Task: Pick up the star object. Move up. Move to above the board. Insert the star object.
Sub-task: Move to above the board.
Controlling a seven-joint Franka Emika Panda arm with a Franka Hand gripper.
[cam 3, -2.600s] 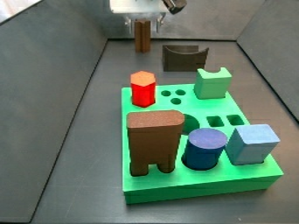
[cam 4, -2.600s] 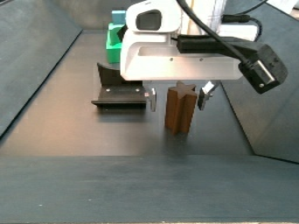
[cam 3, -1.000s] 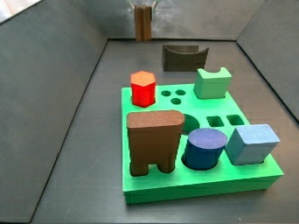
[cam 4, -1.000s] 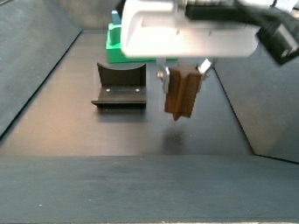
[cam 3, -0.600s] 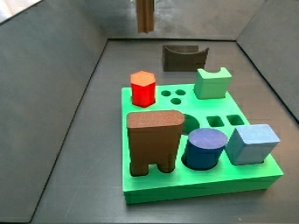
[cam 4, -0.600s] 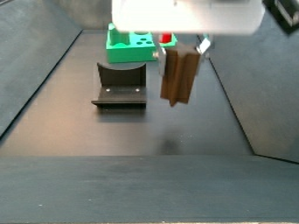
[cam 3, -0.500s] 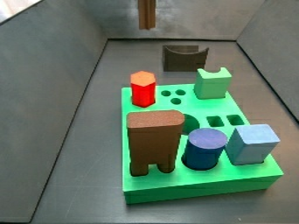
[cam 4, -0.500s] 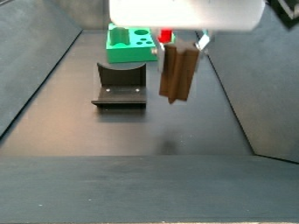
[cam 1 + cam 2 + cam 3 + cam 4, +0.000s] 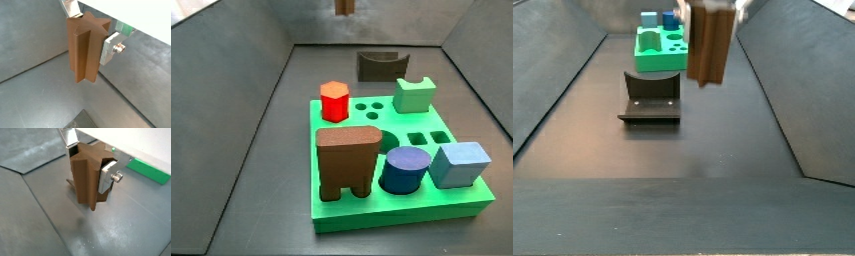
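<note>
The gripper (image 9: 87, 25) has flat silver fingers (image 9: 107, 174), and one has a small round screw.

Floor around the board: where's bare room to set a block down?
Bare grey floor runs left of the board to the wall, and in front of it. Behind is tighter: the fixture stands there. The gripper holds the star object aloft.

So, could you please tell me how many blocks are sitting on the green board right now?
5 on the board: red hexagonal peg, pale-green notched block, brown arch block, blue cylinder, light-blue cube. The gripper holds the star object in the air.
</note>
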